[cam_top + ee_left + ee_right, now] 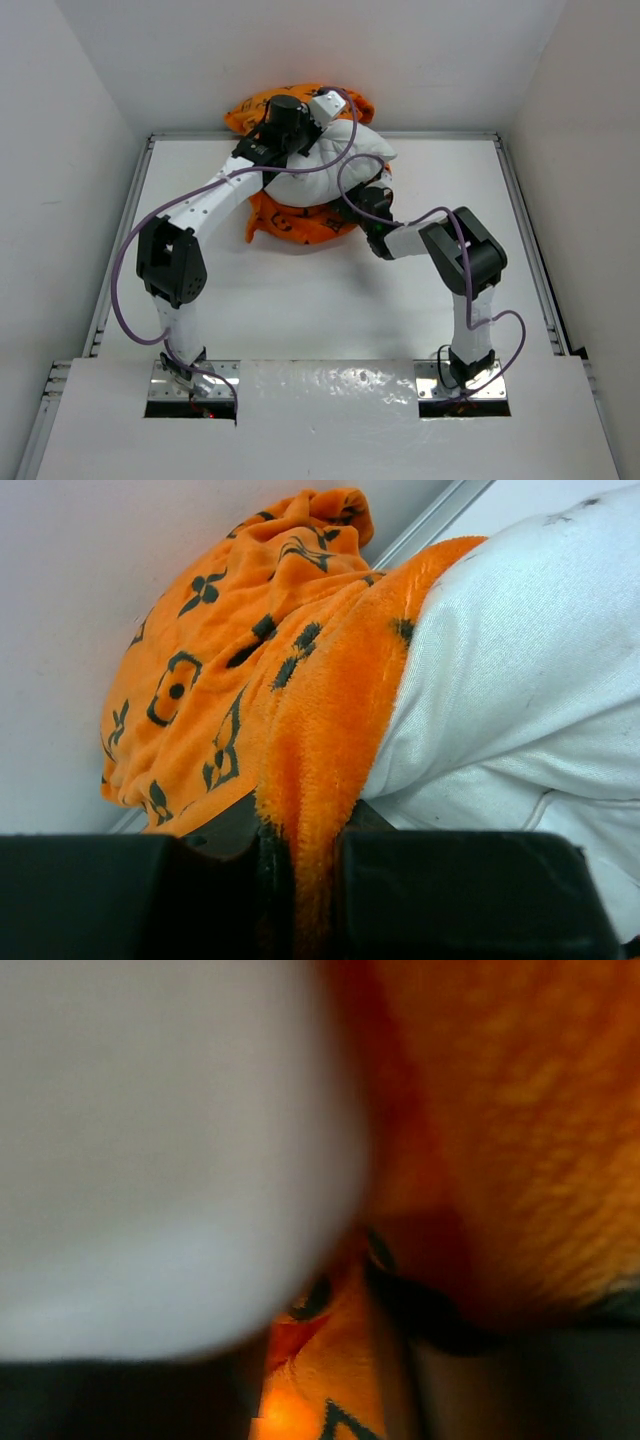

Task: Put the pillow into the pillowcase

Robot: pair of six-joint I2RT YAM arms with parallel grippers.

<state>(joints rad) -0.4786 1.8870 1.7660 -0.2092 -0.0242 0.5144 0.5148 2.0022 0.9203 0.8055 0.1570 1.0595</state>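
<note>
Pillow point(335, 165) lies crosswise at the far middle of the surface point(300, 320), with the pillowcase point(295, 228) showing beyond and beneath it. Left jaws pinch the orange hem at its far-left end, so the hem probably has to be drawn rightward along the pillow's length. Right jaws press its near-right side; blur hides their width.

The pillowcase point(200, 680) is soft fleecy orange cloth with a fuzzy nap and dark printed motifs; the pillow point(520, 660) is smooth matt white cloth; the bench point(300, 310) is matt white; the left gripper point(305, 880) is matt black, plastic-looking; the base plates point(495, 385) are shiny metal.
</note>
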